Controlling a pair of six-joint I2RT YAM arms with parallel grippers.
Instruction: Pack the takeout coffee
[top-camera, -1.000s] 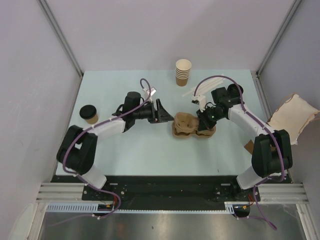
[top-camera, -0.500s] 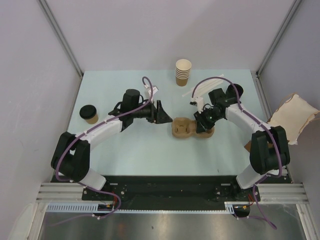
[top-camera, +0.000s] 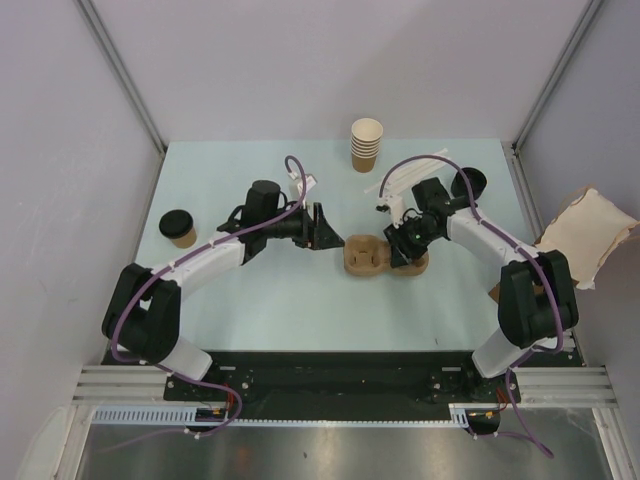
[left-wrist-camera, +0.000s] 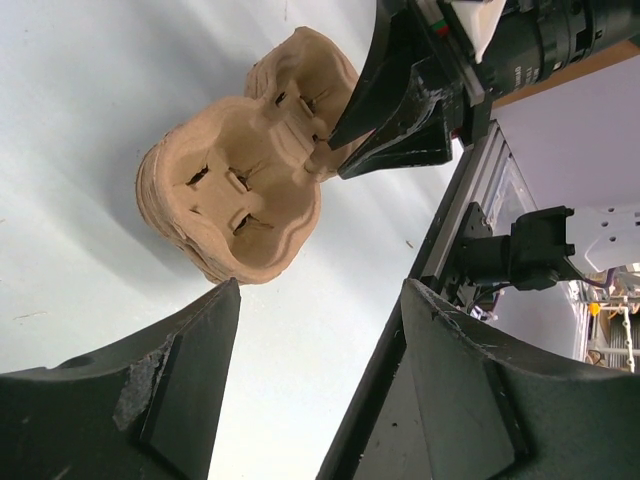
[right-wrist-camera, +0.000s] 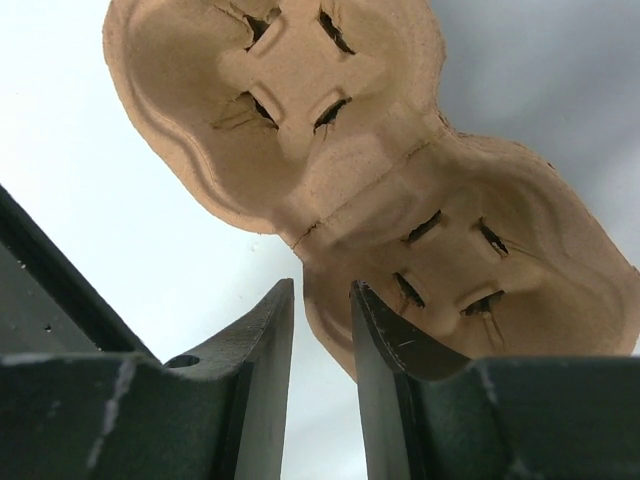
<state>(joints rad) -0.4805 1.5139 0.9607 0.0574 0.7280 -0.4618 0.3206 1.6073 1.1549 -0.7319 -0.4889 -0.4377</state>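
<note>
— Where is the takeout coffee?
— It stands upright on the left part of the surface, with its black lid on, well apart from both arms.
— And the left pincer?
— Spread wide, with nothing between its fingers. It hangs just beside the left end of the pulp tray.
— The right pincer?
— Its fingers stand only a little apart, with the tips at the tray's rim near the narrow middle. Whether they touch the rim, I cannot tell.
— Anything else?
— A stack of lidless cups near the far edge.
</note>
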